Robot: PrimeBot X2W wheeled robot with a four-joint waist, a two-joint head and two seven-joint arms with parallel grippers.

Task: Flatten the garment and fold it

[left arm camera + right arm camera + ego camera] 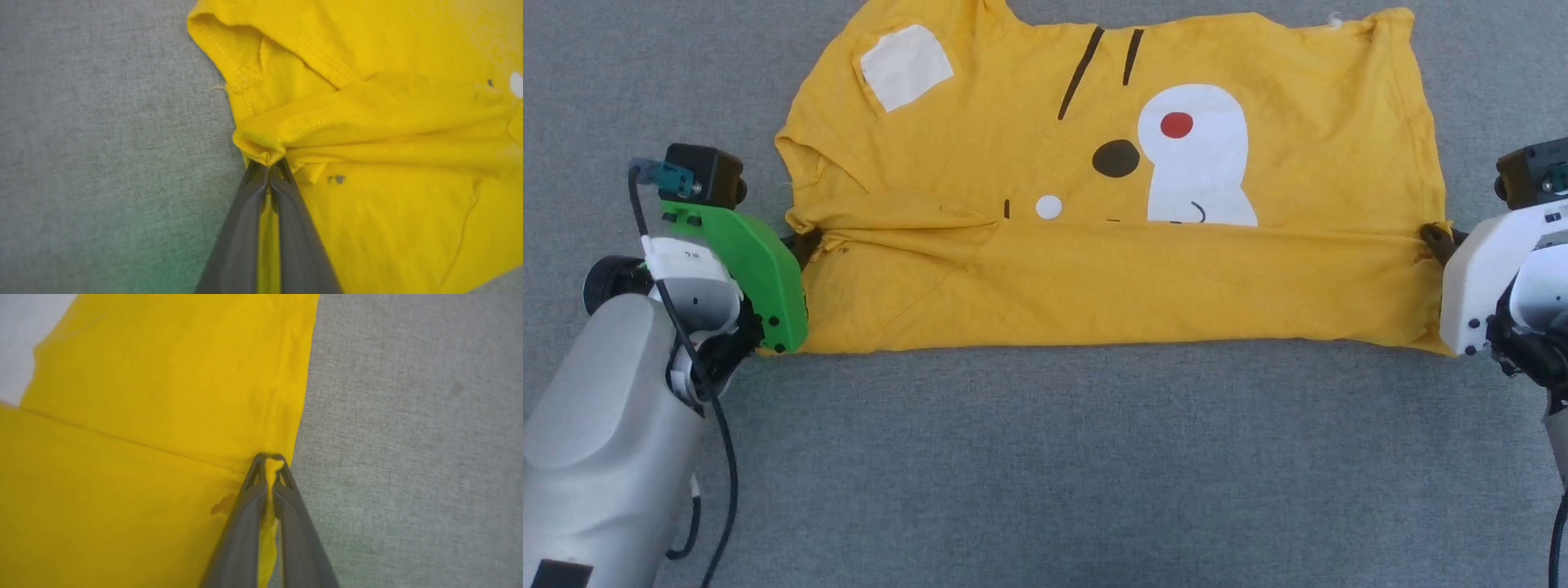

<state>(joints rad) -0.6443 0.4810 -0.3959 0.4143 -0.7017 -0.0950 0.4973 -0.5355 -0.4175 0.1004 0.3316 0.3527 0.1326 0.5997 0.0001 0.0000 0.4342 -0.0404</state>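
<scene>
The yellow T-shirt (1111,212) lies across the grey cloth surface, its near part folded up over the cartoon face print, so the fold's upper edge crosses the white patch and covers the print's lower part. At the left end of that edge my left gripper (807,245) is shut on the yellow cloth; the left wrist view shows the garment (388,134) bunched between the dark fingers (245,220). My right gripper (1436,242) is shut on the right end; the right wrist view has the cloth (163,416) pinched between its fingertips (282,486).
Grey fabric surface (1094,474) spreads all around the shirt, with wide room in front of the fold. A sleeve (809,155) sticks out at the shirt's left, just beyond my left gripper. My pale left forearm (605,441) fills the lower left corner.
</scene>
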